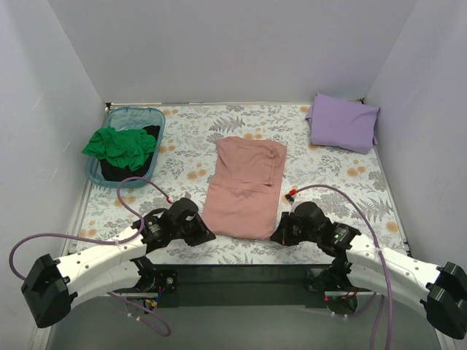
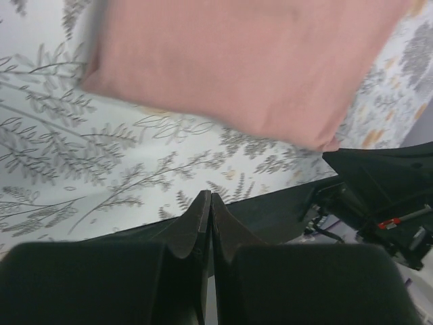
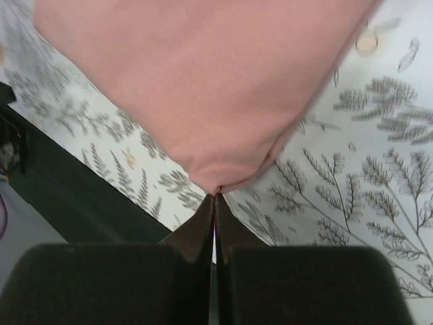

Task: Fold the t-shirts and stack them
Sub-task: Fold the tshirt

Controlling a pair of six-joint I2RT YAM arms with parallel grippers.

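While the pink t-shirt (image 1: 246,186) lies flat between both grippers, the left gripper (image 2: 208,196) has its fingers pressed together on nothing, with the shirt's edge ahead of its tips and apart from them. The right gripper (image 3: 215,198) is closed too, its tips touching the shirt's corner; whether cloth is nipped I cannot tell. Far ahead of it lies the folded lavender t-shirt (image 1: 341,122). Far ahead of the left, the green t-shirt (image 1: 120,144) sits in the teal tub (image 1: 135,111).
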